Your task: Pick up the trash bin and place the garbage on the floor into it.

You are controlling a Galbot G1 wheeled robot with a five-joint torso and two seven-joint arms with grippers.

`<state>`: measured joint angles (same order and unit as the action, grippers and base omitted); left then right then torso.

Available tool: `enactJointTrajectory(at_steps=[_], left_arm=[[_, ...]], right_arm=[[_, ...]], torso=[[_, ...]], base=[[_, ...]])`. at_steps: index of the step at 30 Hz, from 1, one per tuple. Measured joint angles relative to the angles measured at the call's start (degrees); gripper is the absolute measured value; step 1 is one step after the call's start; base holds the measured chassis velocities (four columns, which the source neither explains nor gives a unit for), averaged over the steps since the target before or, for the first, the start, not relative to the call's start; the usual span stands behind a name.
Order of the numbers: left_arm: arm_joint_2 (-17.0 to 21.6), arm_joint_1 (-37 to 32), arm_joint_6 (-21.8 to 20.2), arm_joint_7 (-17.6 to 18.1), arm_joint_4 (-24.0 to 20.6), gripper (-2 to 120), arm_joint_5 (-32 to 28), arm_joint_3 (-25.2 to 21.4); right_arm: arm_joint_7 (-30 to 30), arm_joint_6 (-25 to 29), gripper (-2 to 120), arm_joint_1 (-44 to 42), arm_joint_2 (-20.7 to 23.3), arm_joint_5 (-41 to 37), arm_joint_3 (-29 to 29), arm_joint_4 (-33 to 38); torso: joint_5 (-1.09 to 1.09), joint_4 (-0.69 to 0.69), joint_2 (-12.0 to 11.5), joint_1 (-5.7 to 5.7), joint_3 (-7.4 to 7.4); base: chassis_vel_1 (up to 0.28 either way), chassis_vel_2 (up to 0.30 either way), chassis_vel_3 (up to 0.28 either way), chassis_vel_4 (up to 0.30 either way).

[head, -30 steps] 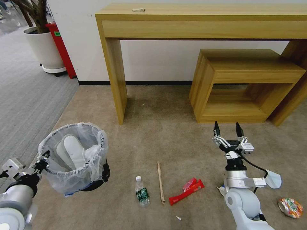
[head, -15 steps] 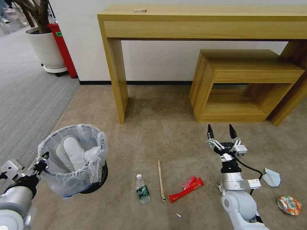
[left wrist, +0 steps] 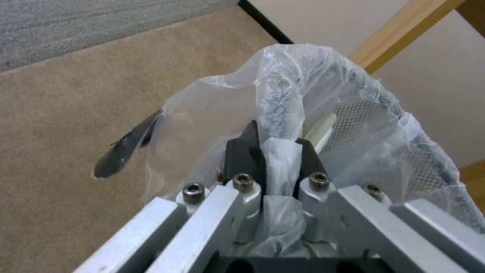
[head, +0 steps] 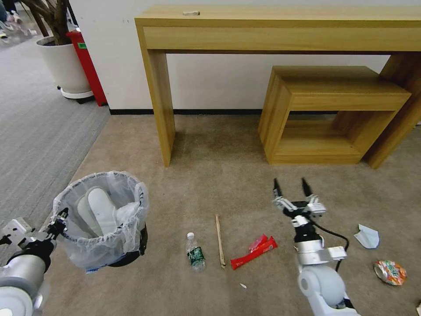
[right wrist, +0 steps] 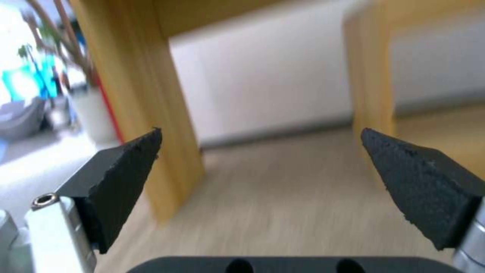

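The bin [head: 101,219] hangs off the floor [head: 219,175] at the robot's left, tilted, its black body mostly hidden behind the loose liner; only a dark wedge of the base shows at the lower right. The left gripper [head: 60,217] is clamped on the liner-covered rim nearest the robot — in the left wrist view its two black fingers [left wrist: 245,151] pinch a fold of plastic between them. Inside the bin lie two white slippers.

The right gripper [head: 290,188] hovers above the carpet in front of the low shelf [head: 333,109], its two fingers spread wide with nothing between them; the right wrist view looks past them at a blurred desk leg [right wrist: 136,94] and wall.

On the floor, counted: one clear bottle [head: 195,252], one stick [head: 219,240] just beside it, one red wrapper [head: 254,251] and one pinkish one between the stick and the right arm, one white paper scrap [head: 367,236], one crushed can [head: 390,272] near the right edge, and one tiny white fleck [head: 243,285]. A pale sliver at the bottom right corner is cut off — too little to name.
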<state>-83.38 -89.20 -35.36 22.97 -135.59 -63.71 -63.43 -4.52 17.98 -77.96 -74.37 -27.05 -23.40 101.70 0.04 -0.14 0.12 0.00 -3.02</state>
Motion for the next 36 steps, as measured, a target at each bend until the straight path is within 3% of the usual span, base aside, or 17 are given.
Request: enactJointTrajectory(at_steps=[2, 4, 5, 9, 10, 12, 13, 16, 24, 29, 36], left_arm=[[0.0, -0.1, 0.0, 0.0, -0.1, 3, 0.2, 0.1], [0.1, -0.3, 0.0, 0.0, -0.1, 3, 0.6, 0.2], [0.1, -0.3, 0.0, 0.0, -0.1, 3, 0.6, 0.2], [0.1, -0.3, 0.0, 0.1, -0.1, 3, 1.2, 0.3], [0.1, -0.3, 0.0, 0.1, -0.1, 3, 1.2, 0.3], [0.0, -0.4, -0.1, 0.1, -0.2, 3, 1.7, 0.7], [0.0, -0.4, -0.1, 0.1, -0.2, 3, 1.7, 0.7], [-0.2, -0.4, -0.1, 0.1, -0.2, 3, 2.1, 0.9], [-0.8, -0.5, -0.1, 0.1, -0.2, 3, 3.7, 1.8], [-1.2, -0.4, 0.0, 0.0, -0.2, 3, 4.3, 2.4], [-1.6, -0.3, 0.1, 0.0, -0.1, 3, 5.7, 3.2]], right_arm=[[0.9, -2.7, 100, 0.9, 0.4, -1.2, 2.0, -1.2], [1.4, -13.1, 100, 3.2, 1.4, -5.5, 6.6, -3.0], [1.4, -13.1, 100, 3.2, 1.4, -5.5, 6.6, -3.0], [0.6, -30.4, 100, 7.1, 2.2, -9.9, 12.9, -4.7], [0.6, -30.4, 100, 7.1, 2.2, -9.9, 12.9, -4.7], [4.5, -42.9, 100, 9.4, 2.0, -14.3, 15.9, -4.2], [4.5, -42.9, 100, 9.4, 2.0, -14.3, 15.9, -4.2], [10.5, -52.9, 100, 12.6, 0.8, -17.6, 19.1, -5.2], [11.9, -59.4, 100, 17.5, -1.0, -17.9, 23.1, -12.8], [10.3, -59.6, 100, 19.1, -2.3, -16.7, 23.6, -16.6], [5.2, -57.1, 100, 22.2, -8.1, -9.9, 23.7, -26.1]], torso=[[0.00, 0.00, 0.0, 0.00, 0.00], [-0.01, 0.01, 0.0, 0.00, 0.00], [-0.01, 0.01, 0.0, 0.00, 0.00], [0.00, 0.01, 0.0, 0.00, 0.00], [0.00, 0.01, 0.0, 0.00, 0.00], [-0.02, -0.01, 0.0, 0.00, 0.00], [-0.02, -0.01, 0.0, 0.00, 0.00], [-0.01, 0.01, 0.0, 0.00, 0.00], [0.00, 0.00, 0.0, 0.00, 0.00], [-0.01, 0.00, 0.0, 0.00, 0.00], [-0.01, 0.00, 0.0, 0.00, 0.00]], base=[[0.000, 0.000, 0.000, 0.000], [0.000, 0.000, 0.000, 0.000], [0.000, 0.000, 0.000, 0.000], [0.000, 0.000, 0.000, 0.000], [0.000, 0.000, 0.000, 0.000], [0.000, 0.000, 0.000, 0.000], [0.000, 0.000, 0.000, 0.000], [0.000, 0.000, 0.000, 0.000], [0.000, 0.000, 0.000, 0.000], [0.000, 0.000, 0.000, 0.000], [0.000, 0.000, 0.000, 0.000]])
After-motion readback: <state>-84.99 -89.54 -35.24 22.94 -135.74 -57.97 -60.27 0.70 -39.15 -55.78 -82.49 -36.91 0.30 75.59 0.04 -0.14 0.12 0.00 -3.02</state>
